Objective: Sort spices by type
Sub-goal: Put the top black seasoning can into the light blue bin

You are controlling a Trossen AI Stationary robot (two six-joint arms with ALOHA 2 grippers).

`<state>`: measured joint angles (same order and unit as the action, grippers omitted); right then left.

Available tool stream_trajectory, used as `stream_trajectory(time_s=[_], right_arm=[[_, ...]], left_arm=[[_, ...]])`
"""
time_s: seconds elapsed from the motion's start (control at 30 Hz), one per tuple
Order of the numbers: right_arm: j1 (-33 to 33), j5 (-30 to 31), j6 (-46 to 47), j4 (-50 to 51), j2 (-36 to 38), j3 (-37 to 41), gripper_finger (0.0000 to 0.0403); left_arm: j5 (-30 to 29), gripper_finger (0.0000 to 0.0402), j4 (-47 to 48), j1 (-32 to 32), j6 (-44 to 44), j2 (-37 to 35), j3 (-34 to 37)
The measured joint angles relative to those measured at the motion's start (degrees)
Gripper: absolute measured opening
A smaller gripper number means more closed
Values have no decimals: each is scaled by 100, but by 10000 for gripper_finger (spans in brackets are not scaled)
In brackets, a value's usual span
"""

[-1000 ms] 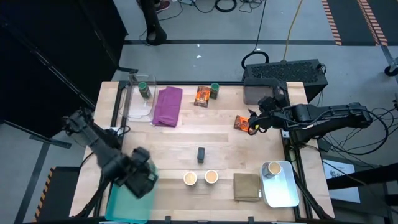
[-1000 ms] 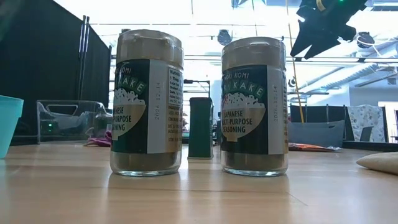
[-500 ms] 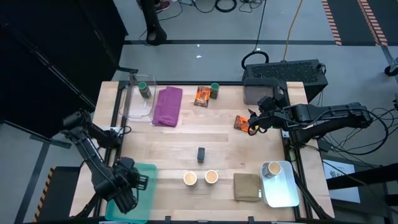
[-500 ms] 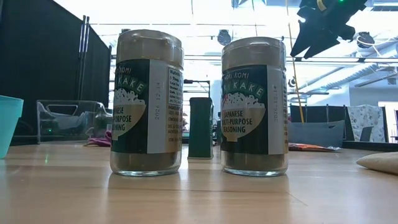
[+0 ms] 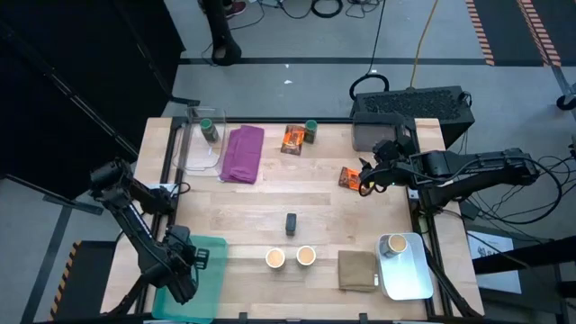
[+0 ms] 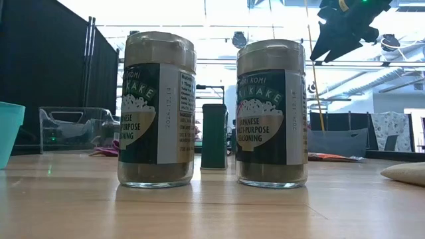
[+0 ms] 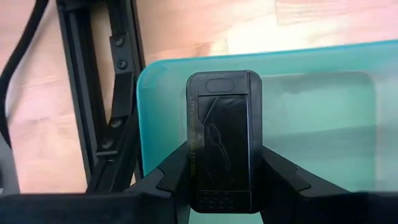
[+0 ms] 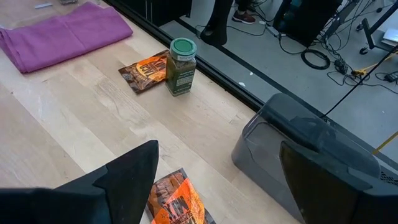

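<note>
My left gripper (image 7: 224, 186) is clenched on a dark rectangular block (image 7: 224, 140) and hangs over the teal bin (image 5: 209, 270) at the table's near-left corner. I judge the step in hand to be dropping the block into that bin. To do it well I should get the whole block inside the rim, since in the wrist view it sits close to the bin's corner. Then I should go low before letting go, so it lands flat rather than bouncing off the wall, and spread the fingers evenly so it does not swing to one side.

My right gripper (image 8: 217, 180) waits with its fingers spread wide, holding nothing, high above the table by an orange packet (image 5: 349, 178) near the table's right edge.

Largest first among the spices, the two orange packets are flat and shiny, the second (image 5: 292, 139) lying at the far edge beside a green-lidded jar (image 5: 310, 131). Another green-lidded jar (image 5: 209, 130) stands in the clear bin (image 5: 191, 153) at the far left. Two tan-topped jars (image 6: 157, 109) stand side by side near the front middle, and a third tan-topped jar (image 5: 394, 245) sits on the white tray (image 5: 409, 283). The held block is black, glossy and round-cornered, with an oval mark at one end. Its twin (image 5: 291, 223) stands alone mid-table.
</note>
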<state>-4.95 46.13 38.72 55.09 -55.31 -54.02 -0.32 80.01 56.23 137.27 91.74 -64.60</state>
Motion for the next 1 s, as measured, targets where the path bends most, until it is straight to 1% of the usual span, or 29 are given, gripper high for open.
stream_trajectory(time_s=[0.13, 0.2, 0.5, 0.57, 0.7, 0.8, 0.87, 1.0], right_arm=[[0, 2, -39, -2, 0, 0, 318], [0, 2, -39, -2, 0, 0, 318], [0, 2, -40, -2, 0, 0, 318], [0, 2, -40, -4, 0, 0, 318], [0, 2, -39, -4, 0, 0, 318], [-1, 2, -39, -4, 0, 0, 318], [-1, 2, -39, -3, 0, 0, 318], [0, 2, -39, -4, 0, 2, 318]], left_arm=[[-266, 134, -466, 186, 26, 0, 253], [-275, 134, -664, 242, 29, 0, 350], [-310, 134, -705, 305, 42, 0, 520], [-308, 148, -710, 305, 42, 0, 520], [-306, 192, -710, 305, 42, 0, 520], [-303, 205, -716, 305, 39, 0, 520], [-201, 208, -757, 305, 25, 0, 520], [433, 210, -686, 305, -195, -2, 418]])
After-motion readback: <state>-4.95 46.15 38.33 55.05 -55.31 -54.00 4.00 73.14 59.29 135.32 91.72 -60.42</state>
